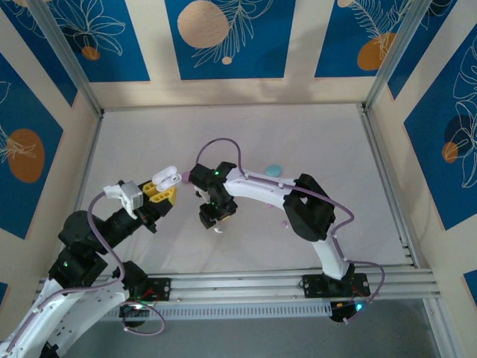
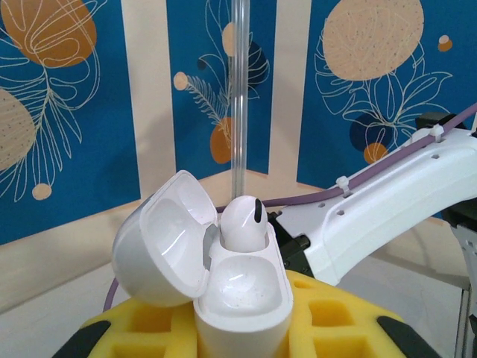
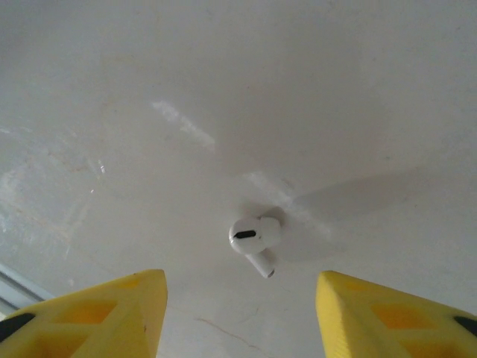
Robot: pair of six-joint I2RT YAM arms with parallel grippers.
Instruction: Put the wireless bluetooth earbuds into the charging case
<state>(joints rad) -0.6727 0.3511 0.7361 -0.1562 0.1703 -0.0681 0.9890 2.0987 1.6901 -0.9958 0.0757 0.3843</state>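
My left pincer (image 2: pixel 238 332) pinches the open white case (image 2: pixel 240 292), one white bud (image 2: pixel 243 221) seated inside. My right pincer (image 3: pixel 240 302) hangs spread over a second white bud (image 3: pixel 253 239) on the pale scuffed table (image 3: pixel 149 89) (blue leaf-patterned walls (image 1: pixel 223 37) around). The teal blob (image 1: pixel 273 170) is perhaps another case.

The flat white matte table (image 1: pixel 149 149) has a bare, faintly scuffed top. 1 light teal, pebble-shaped plastic case (image 1: pixel 274 170) lies on it. 1 white plastic earbud with a short stem (image 3: pixel 253 242) lies on its side on the bare surface, left of that teal case and nearer the arm bases, well apart from it.
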